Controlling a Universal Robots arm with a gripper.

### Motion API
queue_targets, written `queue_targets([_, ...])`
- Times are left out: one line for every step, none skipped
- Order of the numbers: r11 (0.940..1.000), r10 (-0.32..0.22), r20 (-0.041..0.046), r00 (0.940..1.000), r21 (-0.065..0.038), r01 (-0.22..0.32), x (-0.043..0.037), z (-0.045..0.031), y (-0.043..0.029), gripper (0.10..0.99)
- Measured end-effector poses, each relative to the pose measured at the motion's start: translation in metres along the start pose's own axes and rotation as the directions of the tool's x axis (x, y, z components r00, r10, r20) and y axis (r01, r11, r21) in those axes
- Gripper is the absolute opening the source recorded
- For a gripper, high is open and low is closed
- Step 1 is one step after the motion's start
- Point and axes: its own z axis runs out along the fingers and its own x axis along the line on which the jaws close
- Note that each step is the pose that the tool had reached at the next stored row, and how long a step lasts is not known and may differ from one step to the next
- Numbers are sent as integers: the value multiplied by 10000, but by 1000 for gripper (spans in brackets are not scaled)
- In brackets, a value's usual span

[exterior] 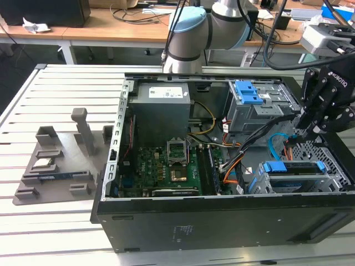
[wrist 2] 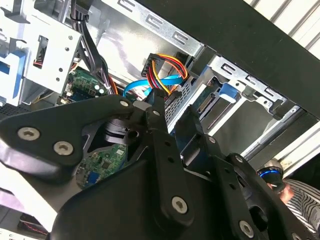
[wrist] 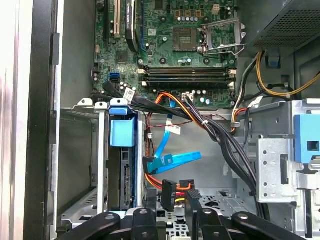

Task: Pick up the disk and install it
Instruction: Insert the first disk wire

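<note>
A white slatted bench [exterior: 66,233] carries an open black computer case [exterior: 222,221], with wooden desks and cables in the room behind. The disk [exterior: 302,166] sits in its blue bracket in the drive bay at the exterior view's right; its label cannot be read. The claw [exterior: 304,134] hangs just above it, its fingers [wrist 2: 160,125] open near a black cable connector [wrist: 169,194]

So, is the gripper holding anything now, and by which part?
No, nothing. The gripper is at the black cable connector, not on the disk.
</note>
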Motion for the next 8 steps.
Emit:
queue_targets([10000,0,-1,10000,0,0,0,0,0,361])
queue_targets([10000,0,-1,10000,0,0,0,0,0,361])
queue_targets([10000,5,0,10000,0,-5,-1,12,-1,361])
queue_targets([10000,6,1,10000,-1,-6,-1,21,-2,361])
queue_targets([10000,6,-1,10000,0,-6,-1,29,-2,361])
queue_targets([10000,6,0,10000,-1,-6,-1,34,-3,361])
queue_targets([10000,6,0,10000,0,-6,-1,40,-3,361])
queue_targets([10000,6,0,10000,0,-6,-2,54,-4,361])
